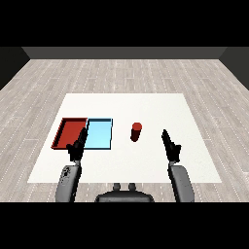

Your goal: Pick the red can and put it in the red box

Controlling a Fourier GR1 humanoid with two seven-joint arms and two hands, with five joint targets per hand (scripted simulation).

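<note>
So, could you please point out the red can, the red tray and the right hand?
red can (136, 132), head view, middle of its side.
red tray (71, 132), head view, bare floor.
right hand (170, 147), head view, on the palm.

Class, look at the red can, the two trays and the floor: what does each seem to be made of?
Red can: plain matte red, no label or shine; metal or plastic, unclear. Red tray and blue tray: flat uniform colour, thin raised rims, probably plastic. Floor: pale grey planks with grain lines, looks like wood or laminate.
</note>
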